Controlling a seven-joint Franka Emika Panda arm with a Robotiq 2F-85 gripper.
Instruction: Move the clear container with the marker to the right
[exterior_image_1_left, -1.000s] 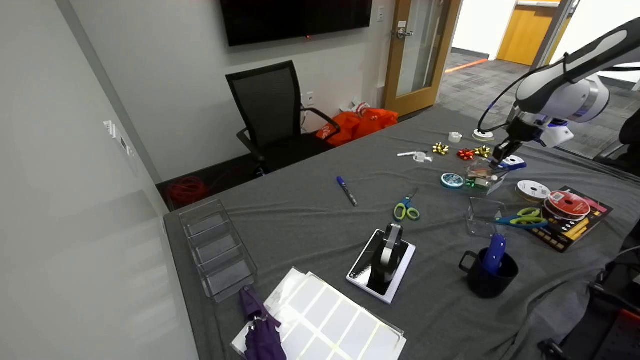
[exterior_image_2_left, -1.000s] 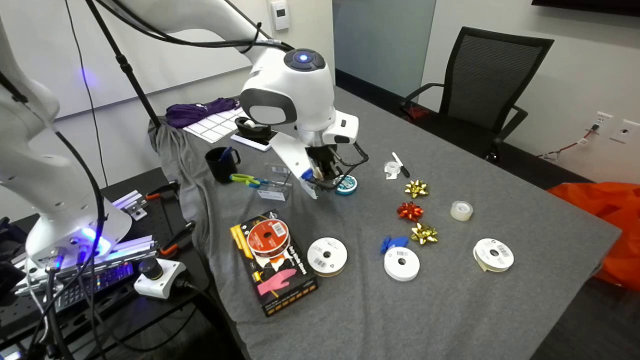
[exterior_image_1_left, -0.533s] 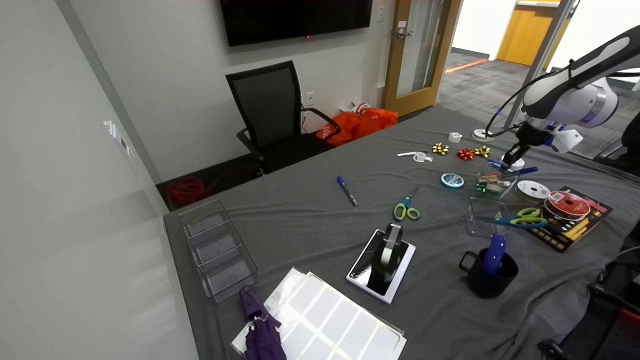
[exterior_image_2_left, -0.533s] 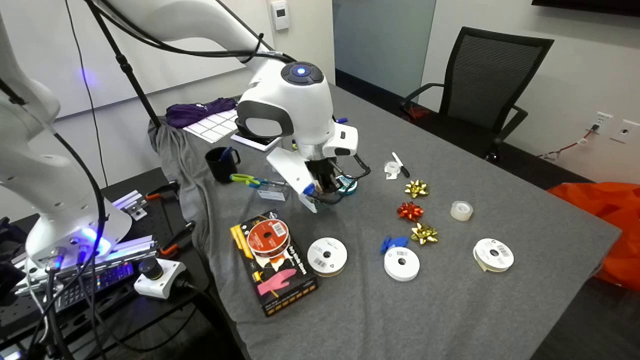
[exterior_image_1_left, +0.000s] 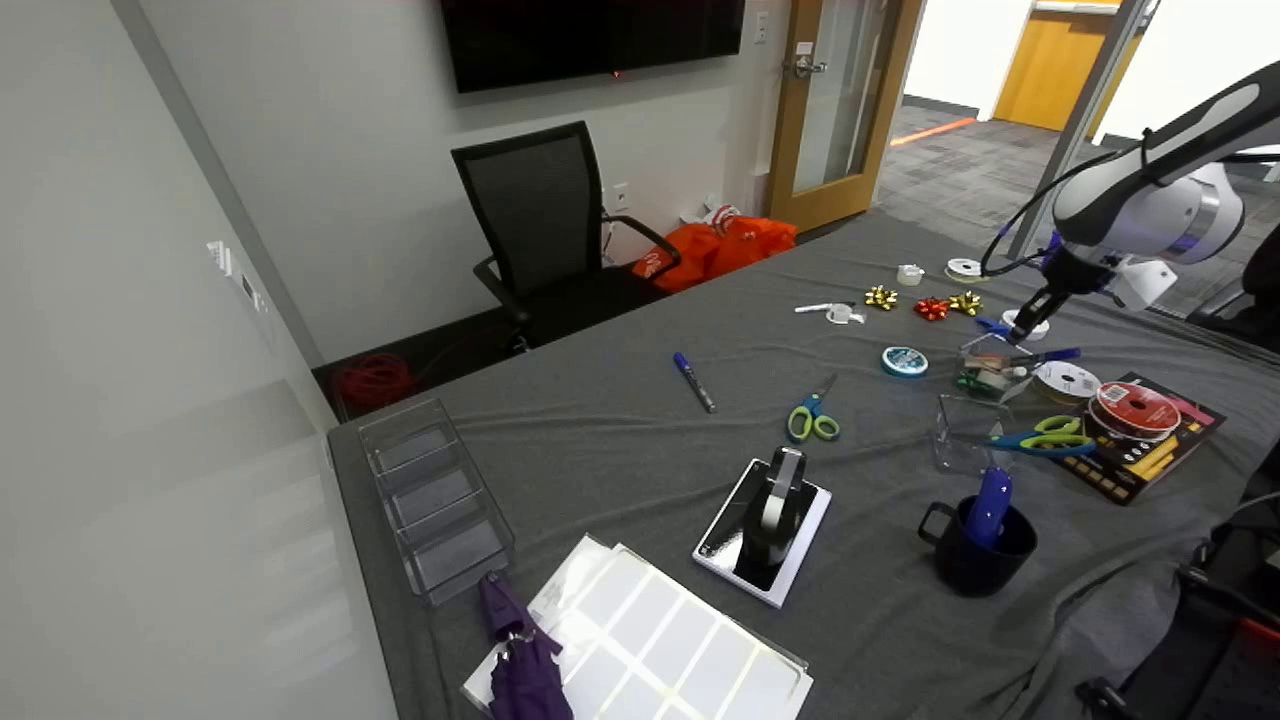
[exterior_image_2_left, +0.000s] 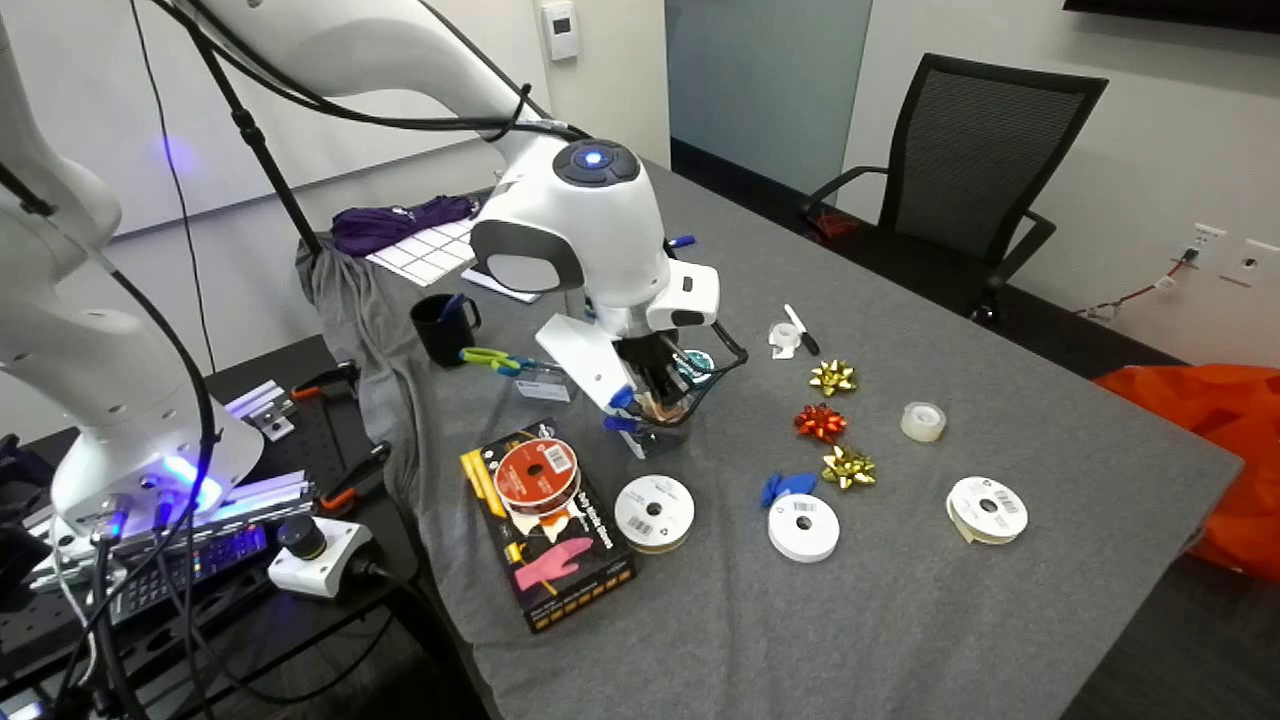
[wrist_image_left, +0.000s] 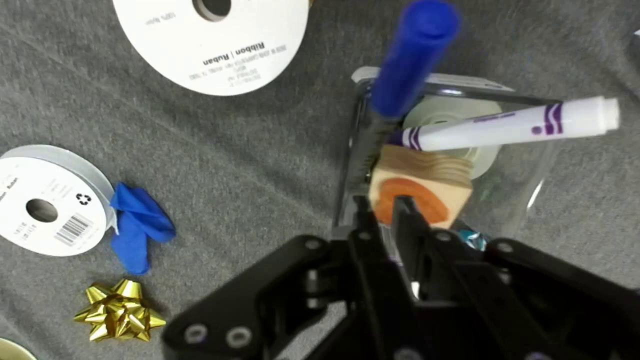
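Leaving the clear container (wrist_image_left: 517, 187), with the dark marker (wrist_image_left: 392, 97) in it, nearer to the white ribbon spool (wrist_image_left: 245, 55), and just now loosening the gripper (wrist_image_left: 382, 202) to a narrow gap. So, probably finishing the move to the right.

Clear container (wrist_image_left: 521, 170) and marker (wrist_image_left: 411, 62) — now nearer a white ribbon spool (exterior_image_2_left: 654, 527); gripper (wrist_image_left: 384, 205) shifted likewise.

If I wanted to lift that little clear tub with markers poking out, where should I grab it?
Best bet for the clear container: in the wrist view, its right wall below the white marker. Come from above and pinch inside and outside: the top is open, the wall looks thin, that stretch looks bare, while the blue-capped marker leans out at the upper left corner.
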